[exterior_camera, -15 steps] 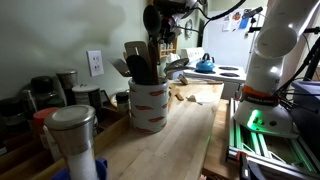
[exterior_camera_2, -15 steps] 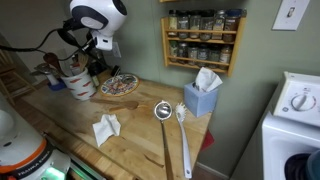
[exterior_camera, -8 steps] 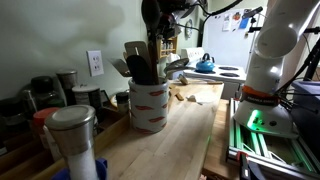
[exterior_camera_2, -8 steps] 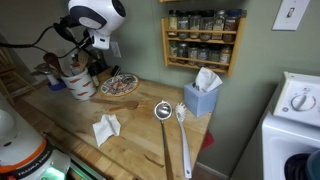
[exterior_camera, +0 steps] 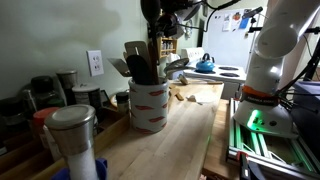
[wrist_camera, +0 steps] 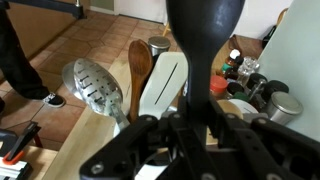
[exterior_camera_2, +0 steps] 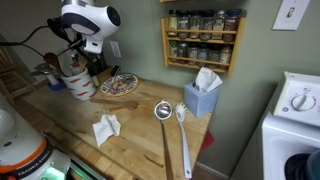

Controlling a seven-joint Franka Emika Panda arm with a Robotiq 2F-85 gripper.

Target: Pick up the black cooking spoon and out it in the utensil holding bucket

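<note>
My gripper (wrist_camera: 190, 135) is shut on the handle of the black cooking spoon (wrist_camera: 205, 25), whose bowl points away from the wrist camera. It hangs over the white and red utensil bucket (exterior_camera: 148, 105), which holds a slotted spoon (wrist_camera: 95, 85), a wooden spoon (wrist_camera: 138, 65) and a white spatula (wrist_camera: 160, 85). In an exterior view the gripper (exterior_camera: 154, 25) is directly above the bucket, and the dark spoon (exterior_camera: 152, 50) reaches down among the utensils. The bucket (exterior_camera_2: 78, 84) stands at the counter's far left, below the gripper (exterior_camera_2: 80, 45).
A steel canister (exterior_camera: 72, 135) stands close to the camera. On the wooden counter lie a plate (exterior_camera_2: 119, 85), a crumpled napkin (exterior_camera_2: 106, 128), two long utensils (exterior_camera_2: 165, 125) and a blue tissue box (exterior_camera_2: 200, 95). A spice rack (exterior_camera_2: 203, 40) hangs on the wall.
The gripper with the black spoon has shifted slightly upward over the bucket, and the arm's wrist has moved a little to the left in the counter view.
</note>
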